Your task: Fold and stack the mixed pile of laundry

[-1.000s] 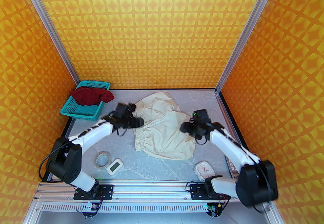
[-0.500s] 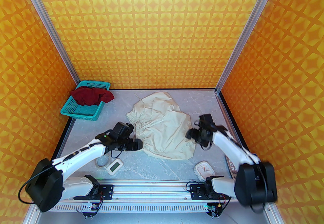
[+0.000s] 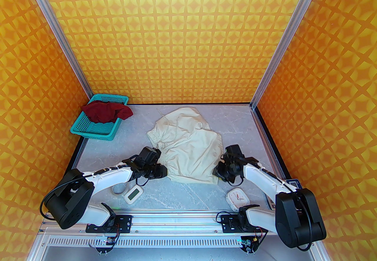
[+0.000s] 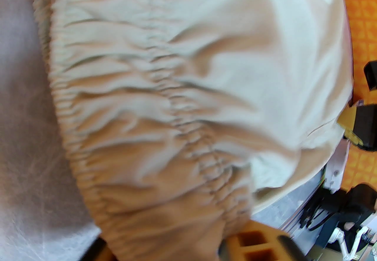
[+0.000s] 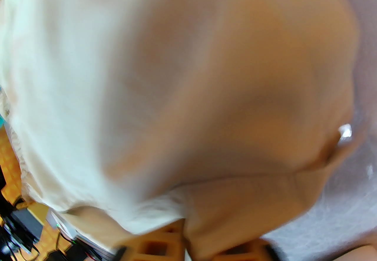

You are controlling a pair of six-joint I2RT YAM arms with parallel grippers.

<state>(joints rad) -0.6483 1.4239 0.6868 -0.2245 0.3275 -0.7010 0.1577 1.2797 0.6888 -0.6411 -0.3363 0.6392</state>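
Jaws of left gripper (image 3: 163,171) and right gripper (image 3: 217,172) have the cream piece (image 3: 188,148) between them; clamped or not, one cannot tell.
Both just came to its near corners, so the first fold likely starts now. T-shirt (image 3: 106,112) lies in basket (image 3: 94,133).

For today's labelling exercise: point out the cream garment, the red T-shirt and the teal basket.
cream garment (image 3: 191,148), top view, middle panel.
red T-shirt (image 3: 106,112), top view, bunched middle.
teal basket (image 3: 92,135), top view, near wall.

Both arms reach forward with elbows out, wrists angled inward and down low. Left claw (image 3: 165,171) and right claw (image 3: 216,172) face each other, well apart, and both look opened up.
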